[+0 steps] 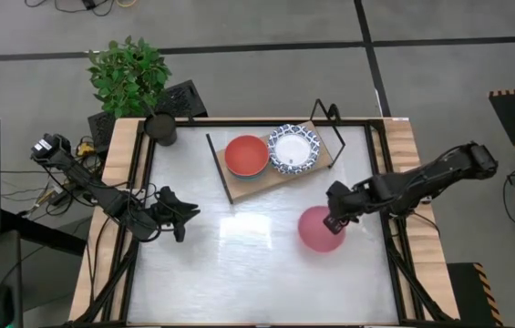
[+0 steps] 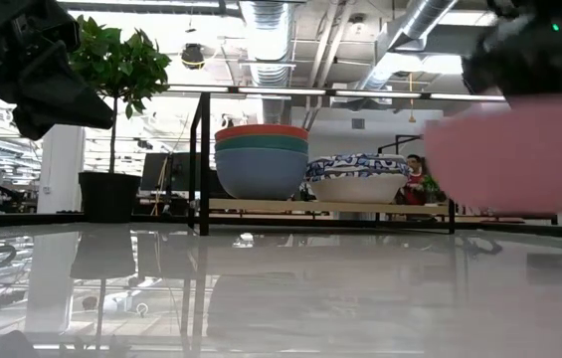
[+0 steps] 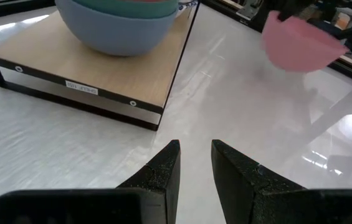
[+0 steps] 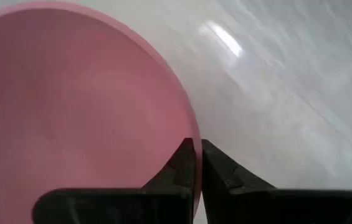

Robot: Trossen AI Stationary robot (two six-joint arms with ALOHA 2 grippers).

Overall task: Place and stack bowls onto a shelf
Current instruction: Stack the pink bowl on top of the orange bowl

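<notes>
A pink bowl (image 1: 316,230) hangs a little above the white tabletop, right of the middle, with my right gripper (image 1: 334,221) shut on it. On the light-brown shelf (image 1: 280,179) at the far middle, a red bowl (image 1: 246,155) tops a stack of a green and a blue one (image 2: 261,164). Beside that stack stand white bowls with blue patterned rims (image 1: 293,148). My left gripper (image 1: 180,214) waits over the table's left part, slightly open with nothing between its fingers (image 3: 166,171), pointing toward the shelf. My right gripper pinches the pink bowl's rim (image 4: 191,134) on the side toward the table's right edge, one finger inside the bowl and one outside. The fingers come from above, slanting down. The bowl (image 2: 514,154) is lifted clear of the table, mouth up and somewhat tilted.
A potted plant (image 1: 129,77) in a black pot (image 1: 161,128) stands at the far left corner. The shelf's black wire frame (image 2: 201,164) rises at its ends. Bare white tabletop (image 1: 239,264) lies between the arms and toward the near edge.
</notes>
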